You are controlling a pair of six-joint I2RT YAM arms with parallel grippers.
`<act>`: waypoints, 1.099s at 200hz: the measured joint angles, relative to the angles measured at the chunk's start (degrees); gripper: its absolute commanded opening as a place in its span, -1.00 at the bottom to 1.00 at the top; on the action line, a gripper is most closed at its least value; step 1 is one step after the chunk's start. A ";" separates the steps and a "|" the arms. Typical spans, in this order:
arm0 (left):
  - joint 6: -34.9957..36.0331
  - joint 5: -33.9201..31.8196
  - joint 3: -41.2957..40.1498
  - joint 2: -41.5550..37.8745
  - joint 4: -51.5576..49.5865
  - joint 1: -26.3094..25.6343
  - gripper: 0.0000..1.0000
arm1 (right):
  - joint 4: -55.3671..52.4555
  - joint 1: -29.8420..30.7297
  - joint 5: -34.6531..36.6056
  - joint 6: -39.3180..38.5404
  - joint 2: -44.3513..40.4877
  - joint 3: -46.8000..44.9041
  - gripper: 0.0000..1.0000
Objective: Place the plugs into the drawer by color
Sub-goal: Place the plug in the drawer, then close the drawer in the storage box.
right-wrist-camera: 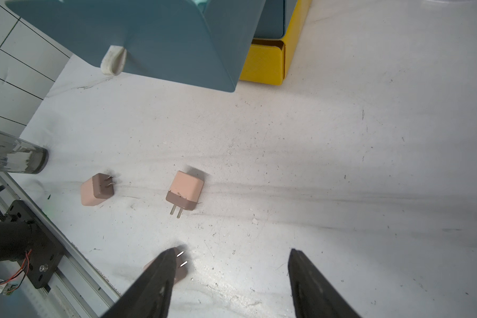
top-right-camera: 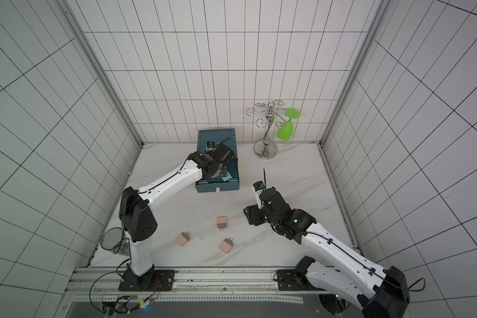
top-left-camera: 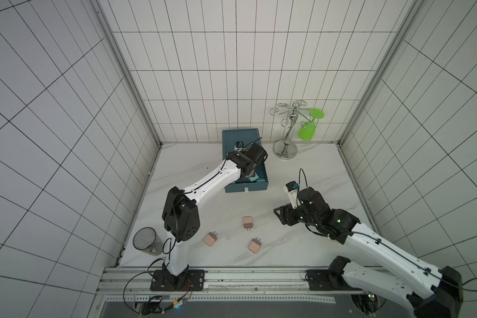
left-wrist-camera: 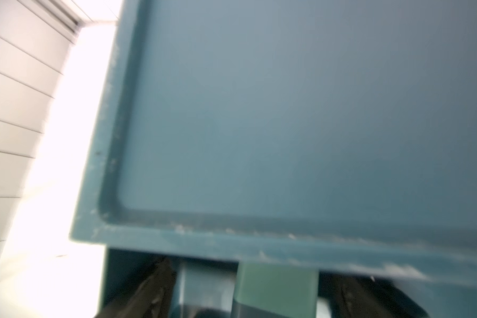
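Note:
Three pinkish-tan plugs lie on the white table near the front in both top views [top-left-camera: 248, 222] [top-left-camera: 210, 239] [top-left-camera: 254, 245]. The right wrist view shows two of them fully [right-wrist-camera: 97, 190] [right-wrist-camera: 185, 190]; the third [right-wrist-camera: 181, 268] is half hidden behind one finger. My right gripper [right-wrist-camera: 233, 250] hangs open over bare table beside them. The teal drawer [top-left-camera: 247, 187] stands pulled out of its cabinet [top-left-camera: 241, 136]. My left gripper [left-wrist-camera: 252, 271] reaches down into the drawer, open, its fingers [left-wrist-camera: 154, 286] apart from a teal plug [left-wrist-camera: 276, 286] between them.
A clear glass cup [top-left-camera: 146, 241] stands at the front left beside the left arm's base. At the back right a metal rack [top-left-camera: 287, 135] holds a green wine glass [top-left-camera: 307, 129]. A yellow tray [right-wrist-camera: 265, 63] sits under the cabinet.

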 measured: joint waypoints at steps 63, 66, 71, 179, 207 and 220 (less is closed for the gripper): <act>-4.00 -19.71 -4.31 -3.89 -1.79 -11.32 0.98 | 1.25 -0.35 -0.02 -0.35 3.15 0.00 0.36; -4.00 -20.76 -4.70 -4.35 -1.62 -12.11 0.98 | 1.25 -0.35 -0.04 -0.42 3.28 0.00 0.36; -3.89 -22.14 -5.20 -4.98 -1.40 -13.20 0.98 | 1.27 -0.35 -0.09 -0.52 3.43 0.00 0.36; -2.58 -32.87 -0.68 -6.25 -6.12 -20.17 0.92 | 2.12 0.79 -1.36 -2.36 -3.30 0.02 0.32; 5.38 -20.96 -8.59 -15.28 1.57 -15.58 0.70 | 1.90 8.90 1.01 -1.99 -3.15 0.28 0.32; 8.81 -12.31 -15.56 -24.15 7.48 -10.05 0.68 | 2.12 12.52 2.40 -1.42 -2.58 0.35 0.30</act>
